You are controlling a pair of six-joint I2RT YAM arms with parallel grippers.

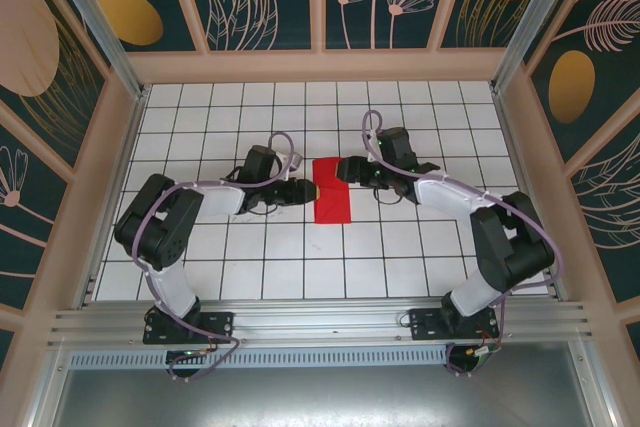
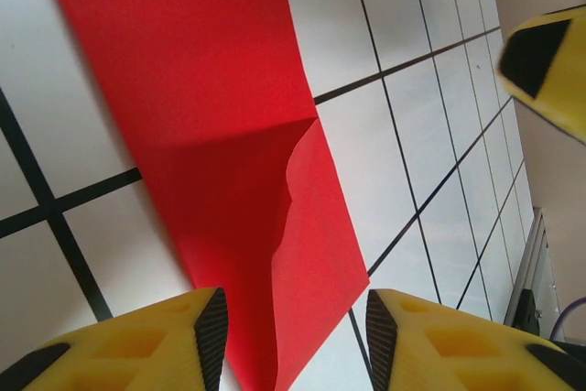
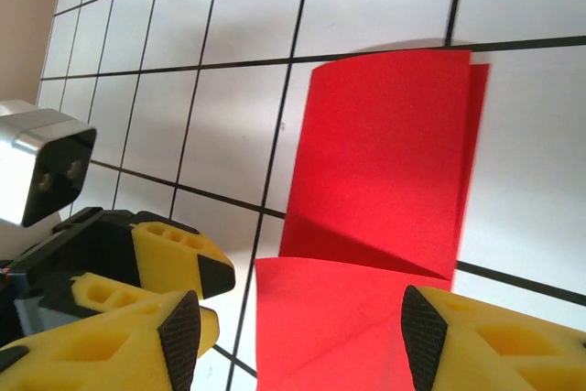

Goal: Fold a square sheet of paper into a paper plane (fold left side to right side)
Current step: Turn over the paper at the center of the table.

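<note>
The square sheet of paper (image 1: 331, 197) is bright red and lies folded in half as a narrow upright rectangle on the white grid table. Its top layer stands slightly lifted near the grippers (image 2: 311, 208), (image 3: 366, 309). My left gripper (image 1: 311, 190) is at the sheet's left edge, open, and the paper's corner runs between its yellow fingers (image 2: 298, 336) without being pinched. My right gripper (image 1: 341, 169) is at the sheet's upper right, also open, with nothing between its pads (image 3: 302, 341). The paper plane is not finished yet.
The white tiled table (image 1: 250, 267) is walled in by wooden panels and a metal frame (image 1: 320, 322) at the near edge. The two grippers are close together over the paper. The left gripper's fingers (image 3: 174, 258) show in the right wrist view.
</note>
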